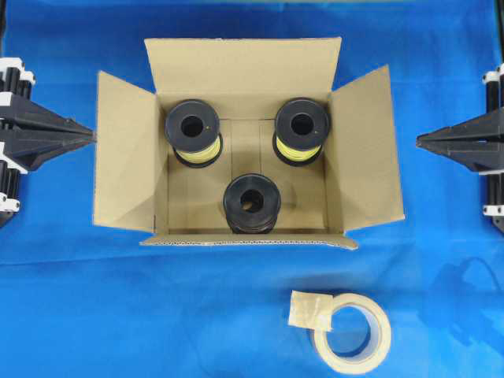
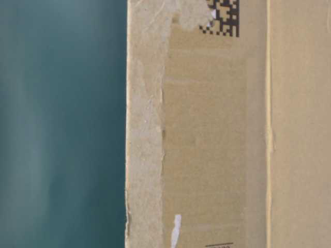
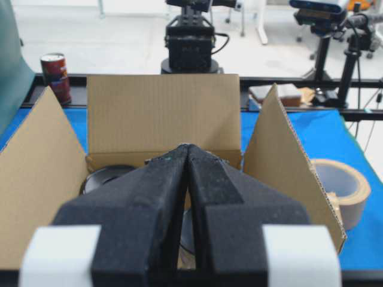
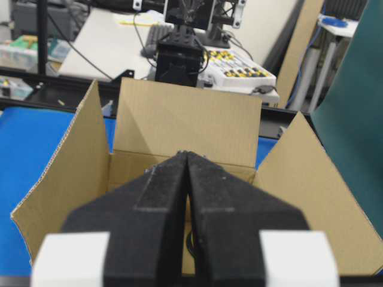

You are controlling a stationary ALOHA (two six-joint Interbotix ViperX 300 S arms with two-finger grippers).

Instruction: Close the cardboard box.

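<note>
The cardboard box (image 1: 358,157) stands open in the middle of the blue table, all flaps spread outward. Its brown side fills the right of the table-level view as the cardboard box (image 2: 217,134), with a printed black code at the top. Inside stand three black spools (image 1: 250,203), two wound with yellow wire. My left gripper (image 1: 88,136) is shut and empty, its tip at the outer edge of the left flap (image 1: 124,150). My right gripper (image 1: 420,142) is shut and empty, a short gap off the right flap. Both wrist views look over shut fingertips into the box (image 3: 161,113) (image 4: 185,119).
A beige tape roll (image 1: 353,331) with a loose end lies on the table in front of the box, right of centre; it also shows as the tape roll (image 3: 342,188). A red can (image 3: 55,72) stands beyond the table edge.
</note>
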